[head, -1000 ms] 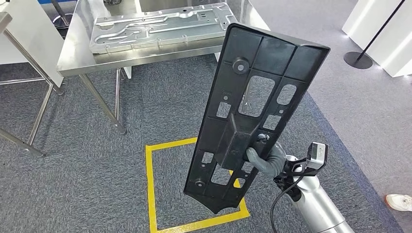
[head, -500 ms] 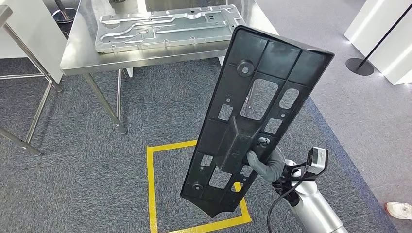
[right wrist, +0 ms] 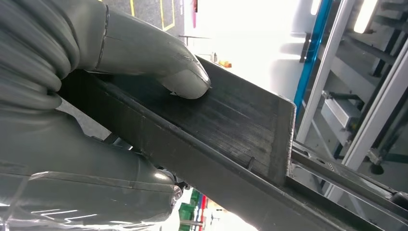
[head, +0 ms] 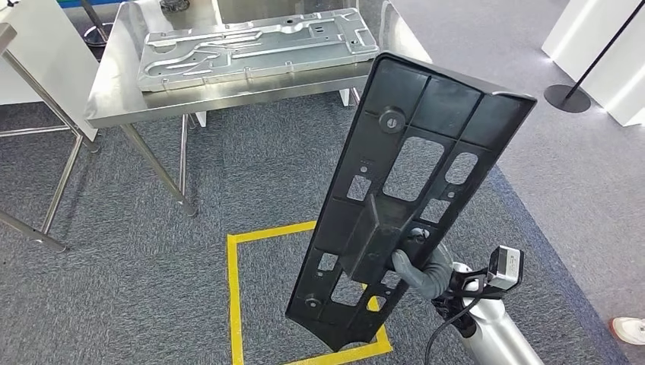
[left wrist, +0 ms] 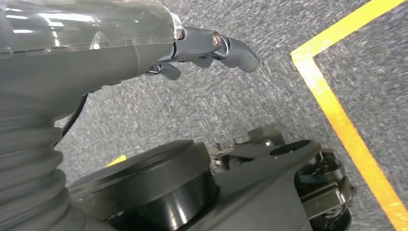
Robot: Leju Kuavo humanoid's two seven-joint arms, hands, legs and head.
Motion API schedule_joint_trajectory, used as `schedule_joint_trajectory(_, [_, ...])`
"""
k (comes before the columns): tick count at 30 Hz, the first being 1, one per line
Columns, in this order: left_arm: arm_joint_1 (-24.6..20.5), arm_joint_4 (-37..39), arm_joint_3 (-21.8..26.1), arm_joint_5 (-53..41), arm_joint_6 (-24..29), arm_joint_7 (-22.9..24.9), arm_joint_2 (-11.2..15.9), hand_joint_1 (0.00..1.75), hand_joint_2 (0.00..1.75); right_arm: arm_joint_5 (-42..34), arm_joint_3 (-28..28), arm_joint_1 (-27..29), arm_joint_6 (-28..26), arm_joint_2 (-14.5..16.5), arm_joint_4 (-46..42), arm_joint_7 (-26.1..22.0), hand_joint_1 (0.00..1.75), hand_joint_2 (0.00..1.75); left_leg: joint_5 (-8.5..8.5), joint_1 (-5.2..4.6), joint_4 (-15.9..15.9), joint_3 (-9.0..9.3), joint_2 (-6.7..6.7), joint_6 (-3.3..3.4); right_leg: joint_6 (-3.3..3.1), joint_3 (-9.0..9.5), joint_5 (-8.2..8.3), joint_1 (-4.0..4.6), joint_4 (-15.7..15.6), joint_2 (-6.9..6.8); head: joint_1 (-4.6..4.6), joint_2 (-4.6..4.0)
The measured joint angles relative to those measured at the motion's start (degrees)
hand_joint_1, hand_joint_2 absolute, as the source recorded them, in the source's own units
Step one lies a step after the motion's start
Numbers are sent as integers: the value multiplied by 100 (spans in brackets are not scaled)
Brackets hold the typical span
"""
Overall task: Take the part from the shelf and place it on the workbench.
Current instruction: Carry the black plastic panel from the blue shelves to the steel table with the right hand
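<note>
Part (head: 414, 190), one long black plastic panel with ribs and several cut-out windows, stands nearly upright in the centre-right of the head view, leaning a little to the right at its top. Our right hand (head: 417, 262) holds it low down: the grey thumb and fingers are clamped on the raised ridge near the panel's lower half, and in the right wrist view the thumb (right wrist: 163, 67) presses flat on the black ridge of the part (right wrist: 216, 130).

Our left hand (left wrist: 207, 48) hangs over the carpet in the left wrist view, holding nothing; its dark fingers are stretched out, the hand open.

Beyond the part, in the upper left of the head view, stands one steel workbench (head: 114, 95) on thin metal legs. One silver metal plate (head: 255, 47) with pressed channels lies flat on it and covers most of the top, leaving bare strips along the near and left edges. The top corner of the part overlaps the bench's right end in the picture, though the two are apart.

On the grey carpet (head: 137, 266) below, one yellow taped square (head: 234, 289) sits in the lower middle, its right side hidden behind the panel. At the far left edge, legs of a second metal frame (head: 46, 182) show. In the upper right, one round black stand base (head: 567, 97) with a slanting pole rests beside white panels (head: 601, 46). One white shoe (head: 630, 328) of a person shows at the lower right edge.
</note>
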Motion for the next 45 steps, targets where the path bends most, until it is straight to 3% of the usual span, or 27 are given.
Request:
schedule_joint_trajectory(2, [-3,0,-2,-18,1,9,4,0,175,0,-31,30,3,0,-38,-2,175,175,398,-17,-791,378,-1,83,10,41,-20,15,-1,19,0,0])
schedule_joint_trajectory(4, [-12,0,-5,-33,2,13,11,0,175,0,-65,57,2,0,-68,-6,175,175,559,-49,-1341,632,-1,157,55,48,-32,26,1,28,0,0])
schedule_joint_trajectory(7, [-19,0,-25,-47,2,24,11,0,175,0,-91,110,0,4,-101,-9,175,175,568,-56,-1479,676,-3,226,157,49,-27,17,-24,24,0,0])
schedule_joint_trajectory(9, [-21,0,-40,-53,2,28,4,0,175,0,-117,130,-2,20,-142,-16,175,175,612,-25,-1566,723,1,287,214,-24,-148,17,153,24,1,0])
schedule_joint_trajectory(12, [-29,0,-67,-66,-1,34,-2,0,175,6,-157,188,-8,37,-171,-28,175,175,614,-21,-1603,750,6,347,268,-543,-612,9,1167,24,1,0])
schedule_joint_trajectory(13, [-26,0,-80,-71,-2,38,-1,0,175,12,-167,220,-11,37,-172,-28,175,175,604,-23,-1599,753,5,349,282,-703,-677,3,1447,24,1,0])
schedule_joint_trajectory(14, [-23,0,-94,-80,-4,42,-1,0,175,21,-179,249,-14,37,-173,-28,175,175,591,-24,-1592,760,2,347,293,-776,-639,-6,1542,23,2,0])
schedule_joint_trajectory(15, [-21,0,-107,-90,-8,44,-1,0,175,31,-190,267,-17,37,-175,-28,175,175,573,-23,-1583,775,-1,338,299,-729,-490,-16,1400,22,2,0])
schedule_joint_trajectory(17, [-21,0,-123,-107,-14,45,-4,0,175,44,-207,277,-20,37,-193,-30,175,175,517,-21,-1548,812,-6,303,291,-384,-85,-33,656,14,2,0])
schedule_joint_trajectory(19, [-25,0,-132,-109,-16,46,-9,0,175,54,-216,282,-21,42,-219,-33,175,175,455,-39,-1496,814,-6,240,242,-132,94,-15,100,10,2,0])
schedule_joint_trajectory(21, [-29,0,-134,-114,-16,49,-11,0,175,61,-219,301,-23,46,-236,-41,175,175,421,-56,-1484,808,-3,178,172,-111,64,10,16,18,1,0])
schedule_joint_trajectory(24, [-41,0,-138,-125,-20,52,-9,0,175,67,-226,331,-33,45,-281,-53,175,175,313,-46,-1355,791,4,81,71,-35,26,-16,-21,23,1,0])
schedule_joint_trajectory(25, [-45,0,-139,-128,-21,52,-9,0,175,69,-231,336,-37,44,-302,-58,175,175,209,-36,-1134,692,5,47,38,6,5,-25,-35,19,1,0])
schedule_joint_trajectory(27, [-41,0,-140,-135,-25,54,-9,0,175,75,-238,349,-39,42,-330,-67,175,175,-64,-15,-407,301,6,-2,-4,64,-48,-19,-41,13,0,0])
schedule_joint_trajectory(29, [-45,0,-141,-133,-28,53,-9,0,175,77,-241,380,-40,42,-334,-69,175,175,-140,-3,111,-46,7,-17,-10,124,-103,-11,-39,16,0,0])
schedule_joint_trajectory(30, [-48,0,-140,-131,-30,56,-9,0,175,78,-241,395,-40,42,-338,-69,175,175,-13,-3,71,-74,7,-9,-5,168,-135,-11,-39,20,0,0])
schedule_joint_trajectory(31, [-50,0,-140,-132,-31,60,-8,0,175,78,-242,406,-40,42,-346,-69,175,175,208,-4,-178,3,7,12,5,223,-171,-11,-39,25,0,0])
schedule_joint_trajectory(33, [-43,0,-139,-137,-32,69,-5,0,175,79,-243,407,-39,42,-368,-70,175,175,618,-28,-909,289,6,88,41,323,-250,-5,-45,35,1,0])
schedule_joint_trajectory(35, [-41,0,-140,-138,-34,70,-4,0,175,81,-244,405,-38,42,-380,-70,175,175,698,-65,-1326,464,5,167,106,362,-289,-1,-60,43,2,0])
schedule_joint_trajectory(38, [-23,0,-140,-131,-36,70,-5,0,175,82,-248,404,-37,50,-391,-68,175,175,640,-61,-1471,567,-7,267,220,390,-268,-1,-25,38,2,0])
schedule_joint_trajectory(40, [-22,0,-139,-127,-36,66,-7,0,175,81,-256,381,-27,65,-398,-69,175,175,621,-39,-1544,696,-13,333,266,246,-389,-11,281,32,3,0])
schedule_joint_trajectory(43, [-31,0,-139,-125,-36,59,-11,0,175,86,-267,370,-7,80,-394,-62,175,175,535,-37,-1568,821,-13,377,311,-461,-737,-23,1309,29,4,0])
schedule_joint_trajectory(44, [-26,0,-139,-125,-36,58,-11,0,175,89,-267,376,-5,82,-392,-59,175,175,494,-40,-1568,865,-14,375,319,-653,-747,-26,1499,29,4,0])
schedule_joint_trajectory(45, [-21,0,-139,-124,-36,58,-11,0,175,90,-267,379,-5,83,-391,-58,175,175,449,-41,-1567,921,-16,369,320,-743,-646,-27,1484,29,4,0])
